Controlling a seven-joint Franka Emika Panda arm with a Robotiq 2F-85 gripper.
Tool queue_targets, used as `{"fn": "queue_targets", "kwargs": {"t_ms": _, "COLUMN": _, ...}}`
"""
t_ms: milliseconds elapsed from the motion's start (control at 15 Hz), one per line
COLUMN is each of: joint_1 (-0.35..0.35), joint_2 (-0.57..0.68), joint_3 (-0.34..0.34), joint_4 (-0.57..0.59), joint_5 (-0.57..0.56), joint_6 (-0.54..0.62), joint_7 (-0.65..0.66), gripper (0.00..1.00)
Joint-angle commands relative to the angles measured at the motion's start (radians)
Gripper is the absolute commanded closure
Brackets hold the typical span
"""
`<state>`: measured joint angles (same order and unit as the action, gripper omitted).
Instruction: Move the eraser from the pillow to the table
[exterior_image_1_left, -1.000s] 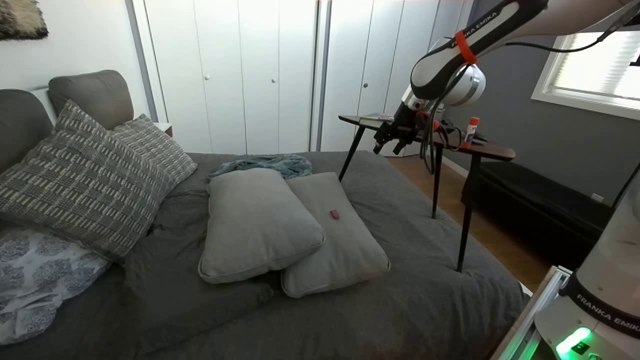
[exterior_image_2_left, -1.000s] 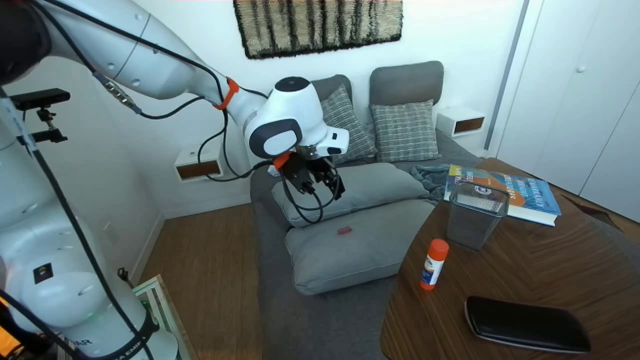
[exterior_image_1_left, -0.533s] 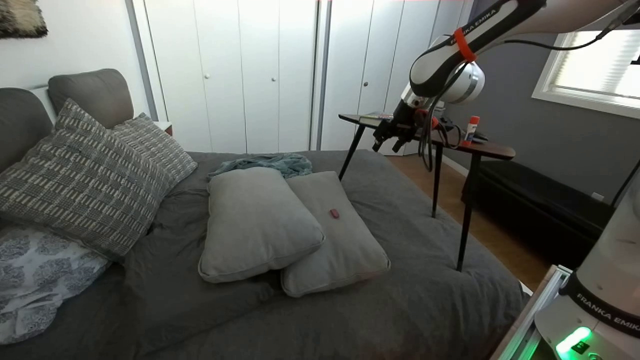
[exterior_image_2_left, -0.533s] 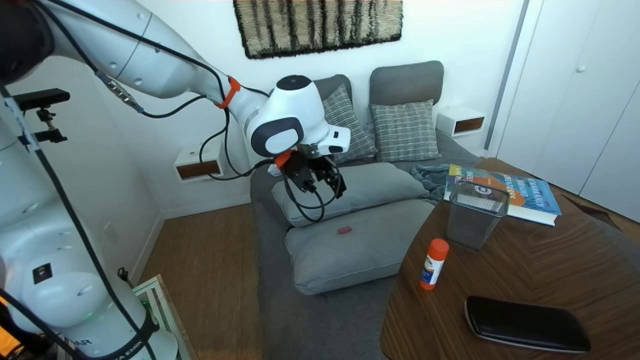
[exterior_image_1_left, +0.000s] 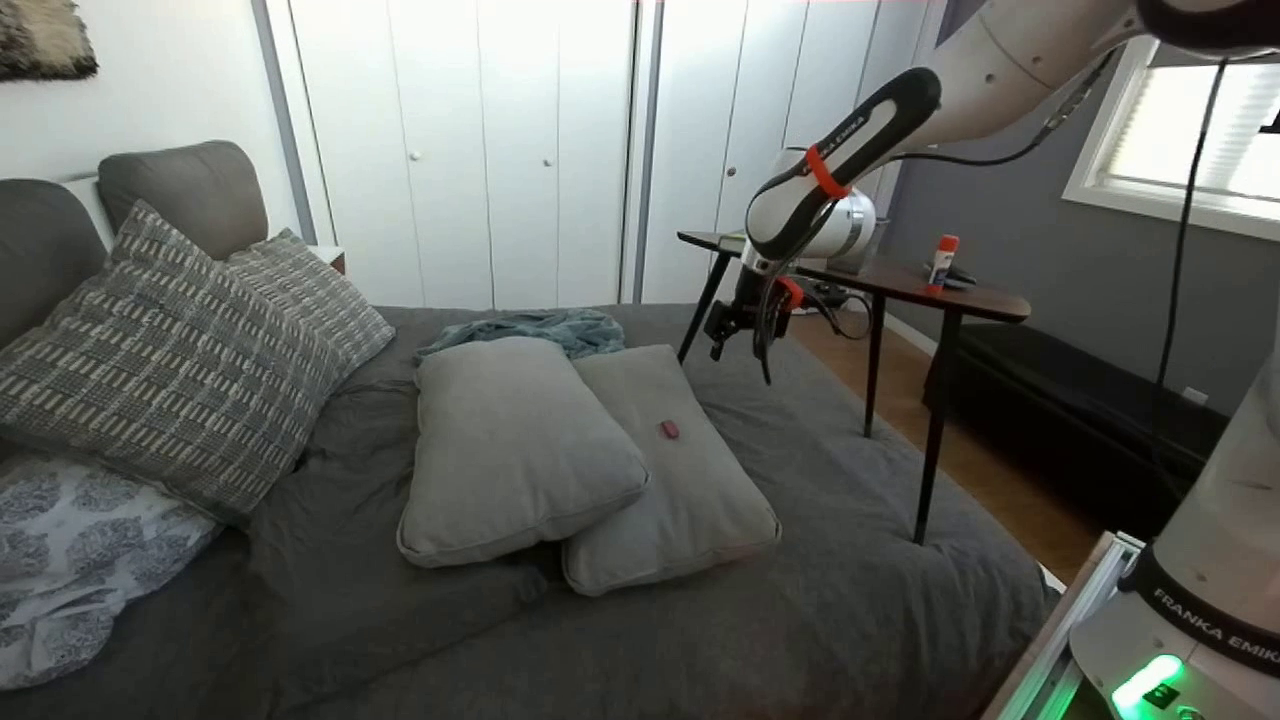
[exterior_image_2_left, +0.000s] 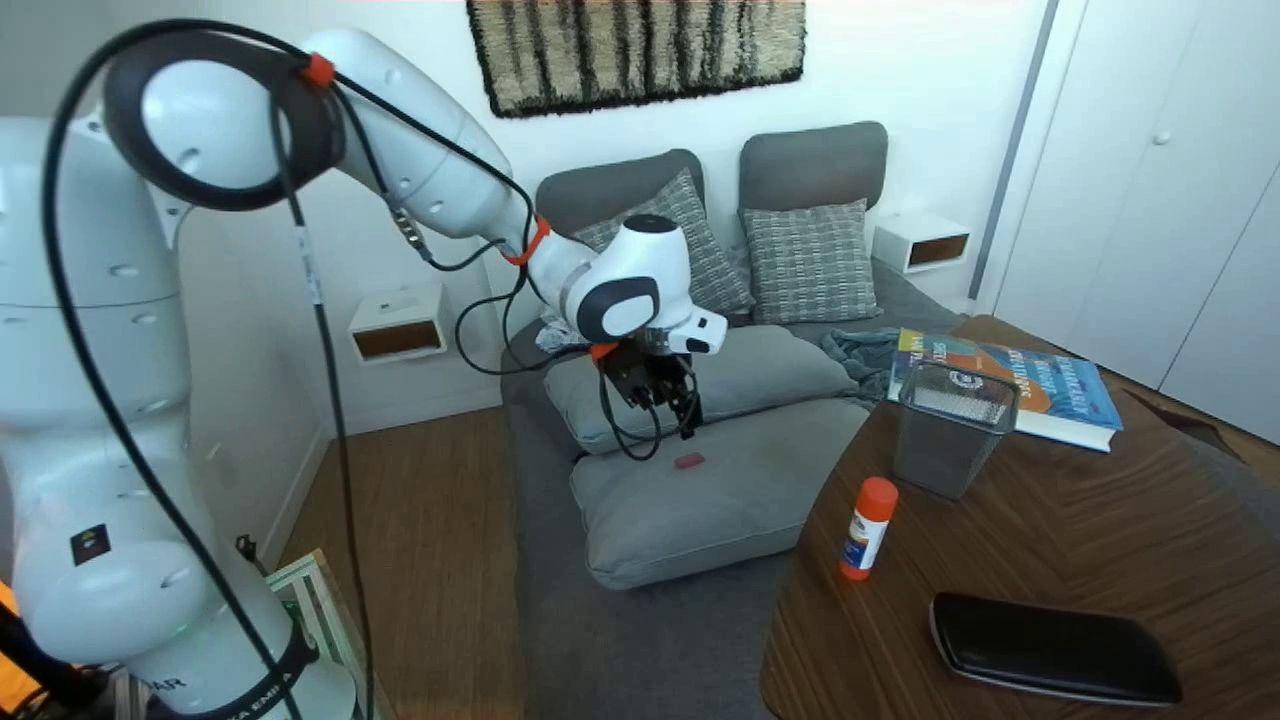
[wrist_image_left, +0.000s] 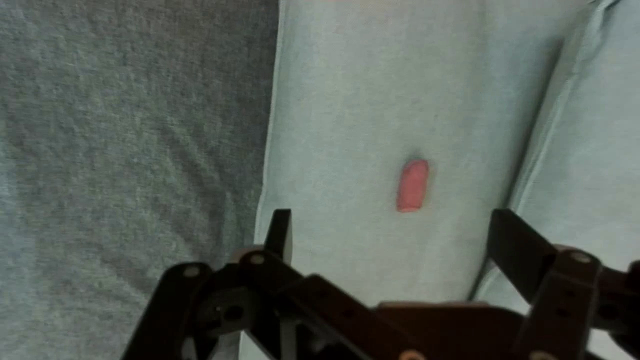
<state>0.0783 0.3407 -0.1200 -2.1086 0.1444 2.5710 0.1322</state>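
The eraser (wrist_image_left: 413, 185) is a small pink-red block lying on the pale grey pillow (wrist_image_left: 340, 110). In both exterior views the eraser (exterior_image_1_left: 669, 429) (exterior_image_2_left: 689, 460) sits near the middle of the pillow's uncovered part (exterior_image_1_left: 690, 510) (exterior_image_2_left: 720, 510). My gripper (wrist_image_left: 392, 215) is open and empty. In the wrist view its fingertips stand left and right, with the eraser just beyond the line between them. In the exterior views the gripper (exterior_image_1_left: 722, 335) (exterior_image_2_left: 672, 405) hangs above the bed, apart from the pillow. The dark brown table (exterior_image_1_left: 910, 283) (exterior_image_2_left: 1040, 550) stands beside the pillow.
A puffier grey pillow (exterior_image_1_left: 520, 450) overlaps the pillow's edge. On the table are a glue stick (exterior_image_2_left: 866, 528), a mesh cup (exterior_image_2_left: 950, 440), a book (exterior_image_2_left: 1050, 385) and a black case (exterior_image_2_left: 1050, 650). Cables (exterior_image_1_left: 768, 330) hang from the wrist. Patterned cushions (exterior_image_1_left: 180, 360) lie at the bed's head.
The arm has moved over the bed, away from the table and lower, bringing the gripper closer to the pillow. The eraser and pillows have not moved.
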Motion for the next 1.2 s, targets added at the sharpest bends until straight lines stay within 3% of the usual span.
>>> {"fn": "queue_targets", "kwargs": {"t_ms": 0, "joint_1": 0.031, "joint_2": 0.231, "joint_3": -0.020, "joint_4": 0.252, "joint_5": -0.141, "joint_6": -0.094, "joint_7": 0.191, "gripper": 0.00}}
{"fn": "queue_targets", "kwargs": {"t_ms": 533, "joint_1": 0.042, "joint_2": 0.526, "joint_3": 0.026, "joint_4": 0.617, "joint_5": -0.129, "joint_6": -0.341, "joint_7": 0.228, "gripper": 0.00}}
{"fn": "queue_targets", "kwargs": {"t_ms": 867, "joint_1": 0.024, "joint_2": 0.653, "joint_3": 0.051, "joint_4": 0.759, "joint_5": -0.116, "joint_6": -0.342, "joint_7": 0.182, "gripper": 0.03}}
{"fn": "queue_targets", "kwargs": {"t_ms": 1133, "joint_1": 0.016, "joint_2": 0.720, "joint_3": 0.072, "joint_4": 0.847, "joint_5": -0.105, "joint_6": -0.343, "joint_7": 0.158, "gripper": 0.15}}
